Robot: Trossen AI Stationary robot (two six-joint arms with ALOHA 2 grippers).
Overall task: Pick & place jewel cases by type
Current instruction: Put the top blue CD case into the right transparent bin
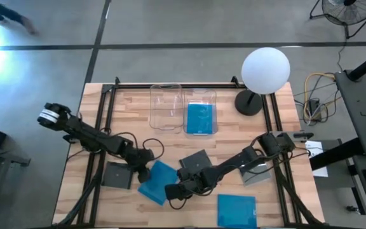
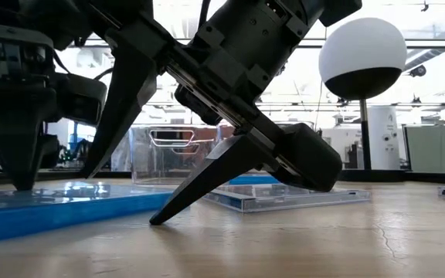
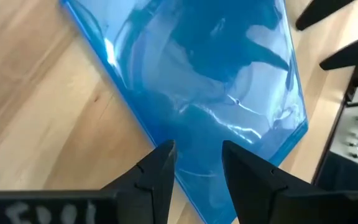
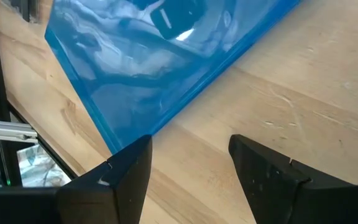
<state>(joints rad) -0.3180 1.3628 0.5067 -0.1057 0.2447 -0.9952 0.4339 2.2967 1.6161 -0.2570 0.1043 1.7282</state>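
High view tells me one blue case (image 1: 200, 118) is binned; five remain on the table. Both grippers flank the blue jewel case (image 1: 157, 182): left gripper (image 1: 143, 170) narrowly parted over it, right gripper (image 1: 172, 191) spread wide, neither holding

Wooden table (image 1: 170, 137) — bearing jewel cases (image 1: 158, 181), two clear bins (image 1: 166, 107) and a globe lamp (image 1: 265, 70).

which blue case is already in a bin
The blue jewel case inside the right-hand clear bin at the table's far side. The blue case between both grippers and the one at the near edge still lie on the bare table.
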